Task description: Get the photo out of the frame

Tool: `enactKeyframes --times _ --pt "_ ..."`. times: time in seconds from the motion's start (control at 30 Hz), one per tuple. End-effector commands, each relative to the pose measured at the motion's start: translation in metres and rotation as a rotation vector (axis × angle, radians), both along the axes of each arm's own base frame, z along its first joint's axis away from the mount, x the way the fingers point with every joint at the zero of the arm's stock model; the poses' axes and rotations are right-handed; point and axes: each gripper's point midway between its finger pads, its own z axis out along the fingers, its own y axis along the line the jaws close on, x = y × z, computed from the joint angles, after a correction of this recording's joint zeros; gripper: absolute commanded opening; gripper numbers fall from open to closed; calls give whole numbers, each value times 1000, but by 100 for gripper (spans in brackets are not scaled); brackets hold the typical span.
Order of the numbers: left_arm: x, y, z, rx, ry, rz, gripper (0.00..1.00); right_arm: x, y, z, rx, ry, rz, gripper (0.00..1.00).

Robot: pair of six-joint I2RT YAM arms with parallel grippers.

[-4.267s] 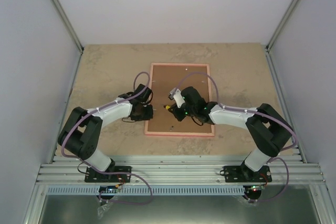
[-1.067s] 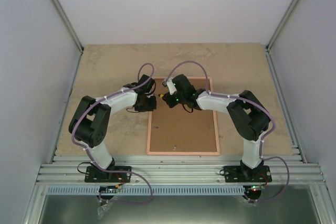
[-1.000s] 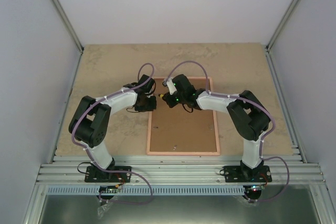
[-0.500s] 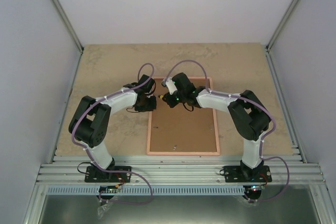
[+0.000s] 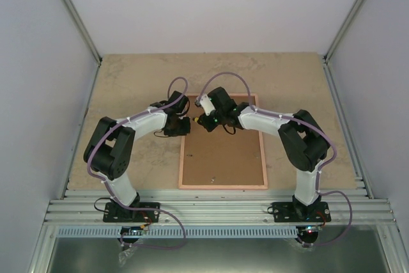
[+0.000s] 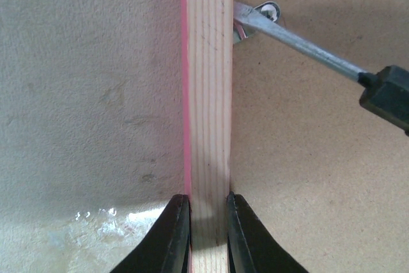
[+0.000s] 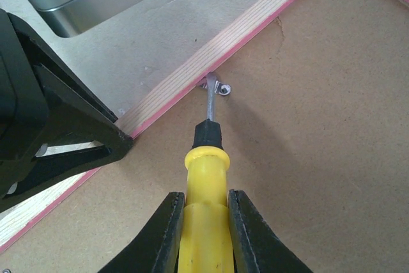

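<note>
The pink frame [image 5: 223, 187] lies face down on the table, its brown board back [image 5: 223, 158] up. The photo is hidden under the board. My left gripper [image 5: 181, 126] is shut on the frame's left rail [image 6: 208, 94], one finger on each side of the wood. My right gripper [image 5: 209, 121] is shut on a yellow-handled screwdriver [image 7: 204, 222]. Its metal tip touches a small metal retaining clip [image 7: 220, 87] at the inner edge of that rail. The clip [image 6: 259, 17] and the screwdriver shaft [image 6: 307, 46] also show in the left wrist view.
Aluminium uprights and white walls bound the beige table [image 5: 128, 87] on the left, right and back. A metal rail [image 5: 211, 209] runs along the near edge. The left gripper's black body [image 7: 45, 132] sits close beside the screwdriver.
Since 4.3 s ago the frame has shifted toward the near edge and both grippers have gone to its far left part. Over the last second the right gripper has edged slightly left.
</note>
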Motion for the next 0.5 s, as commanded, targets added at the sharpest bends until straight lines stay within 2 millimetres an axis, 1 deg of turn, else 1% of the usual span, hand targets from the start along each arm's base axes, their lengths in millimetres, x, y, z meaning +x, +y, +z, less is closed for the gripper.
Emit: enactKeyframes --times 0.0,0.1,0.3,0.47 --pt "2 -7 -1 -24 -11 -1 8 -39 12 -18 -38 113 128 1" --pt "2 -6 -2 -22 -11 3 8 -41 11 -17 -50 114 131 1" --pt "2 -5 -2 -20 -14 7 8 -37 0 -19 -101 95 81 0" --pt "2 -5 -1 -18 -16 8 8 -35 -6 -13 -106 69 57 0"
